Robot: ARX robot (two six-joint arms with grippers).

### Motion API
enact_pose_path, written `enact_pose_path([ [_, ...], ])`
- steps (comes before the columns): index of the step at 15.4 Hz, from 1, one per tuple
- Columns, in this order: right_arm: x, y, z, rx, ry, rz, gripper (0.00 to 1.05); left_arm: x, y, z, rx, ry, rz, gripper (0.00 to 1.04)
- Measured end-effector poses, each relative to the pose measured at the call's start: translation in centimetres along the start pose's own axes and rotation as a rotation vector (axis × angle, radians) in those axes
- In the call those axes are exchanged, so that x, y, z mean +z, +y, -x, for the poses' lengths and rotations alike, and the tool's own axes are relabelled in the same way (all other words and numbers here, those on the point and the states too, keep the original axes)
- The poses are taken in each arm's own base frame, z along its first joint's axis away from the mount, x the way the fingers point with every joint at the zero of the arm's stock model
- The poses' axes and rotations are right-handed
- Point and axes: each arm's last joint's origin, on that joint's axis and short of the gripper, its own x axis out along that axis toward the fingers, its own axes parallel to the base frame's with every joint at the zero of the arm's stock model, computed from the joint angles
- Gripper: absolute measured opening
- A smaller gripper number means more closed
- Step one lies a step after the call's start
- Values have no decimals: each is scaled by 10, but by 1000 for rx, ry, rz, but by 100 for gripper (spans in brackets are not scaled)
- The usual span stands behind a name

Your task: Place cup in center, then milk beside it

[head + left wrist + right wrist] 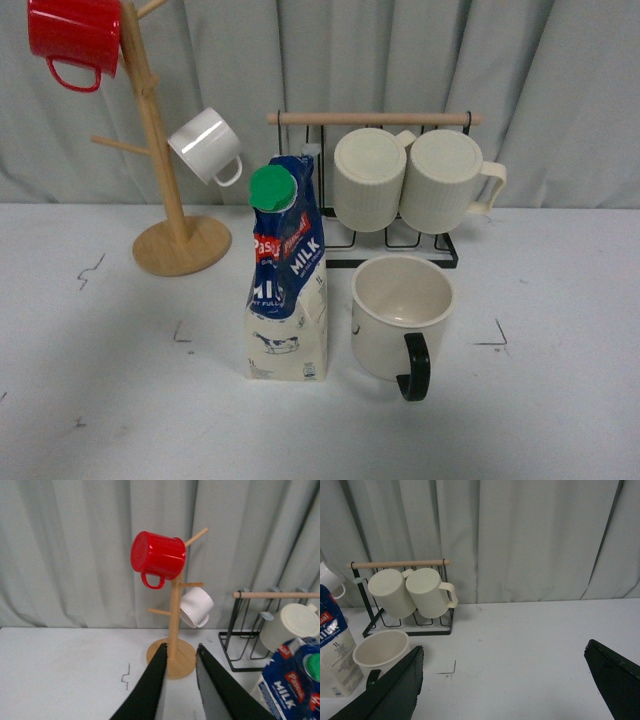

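The cup (400,315), a wide cream mug with a black handle, stands upright on the white table near the middle, handle toward the front. The milk (288,270), a blue and white carton with a green cap, stands upright just left of it, a small gap apart. Neither arm shows in the front view. My left gripper (181,652) is slightly open and empty, above the table left of the milk (295,685). My right gripper (502,655) is open and empty, above the table right of the cup (381,652) and the milk (335,647).
A wooden mug tree (165,170) at the back left holds a red mug (75,40) and a small white cup (205,147). A black wire rack (440,250) behind the cup holds two ribbed cream mugs (405,180). Grey curtain hangs behind.
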Motion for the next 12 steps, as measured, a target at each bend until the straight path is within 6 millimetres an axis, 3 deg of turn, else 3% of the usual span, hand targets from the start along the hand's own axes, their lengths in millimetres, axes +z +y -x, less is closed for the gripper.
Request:
enact_pose_path([
  [1,0,0,0,0,0,0,98,-7,8,6,-4,-4,-1,8],
  [2,0,0,0,-1,0,0,98,-15,11,11,16,3,-1,2],
  [5,0,0,0,0,0,0,98,-37,10,31,-3,4,-1,2],
  [12,0,0,0,0,0,0,98,-52,10,49,-3,4,-1,2],
])
